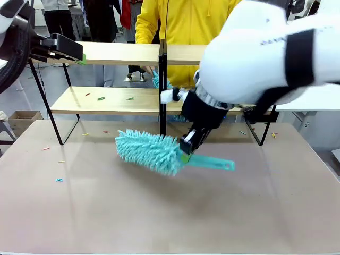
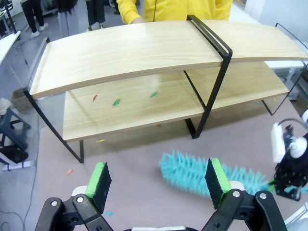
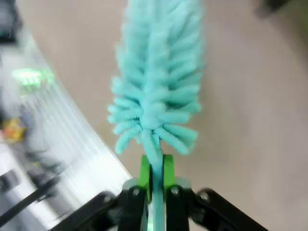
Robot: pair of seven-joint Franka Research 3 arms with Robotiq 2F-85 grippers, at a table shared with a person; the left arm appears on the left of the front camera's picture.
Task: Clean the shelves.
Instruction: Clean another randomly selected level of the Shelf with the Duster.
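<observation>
Right gripper (image 1: 187,150) clamped on teal duster (image 1: 149,150) at its stiff handle, just behind the soft, light head — likely a sound hold; left gripper (image 2: 158,179), 10 o'clock by shelves (image 1: 117,53), jaws apart.

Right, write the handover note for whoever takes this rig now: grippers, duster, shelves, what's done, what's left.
Left gripper: open, empty, raised at the left, facing the shelves.
Right gripper: shut on the handle of the teal duster, whose head is low over the table in front of the shelves.
Done: duster is in hand.
Left: small coloured scraps lie on the lower board; sweep them off.
</observation>
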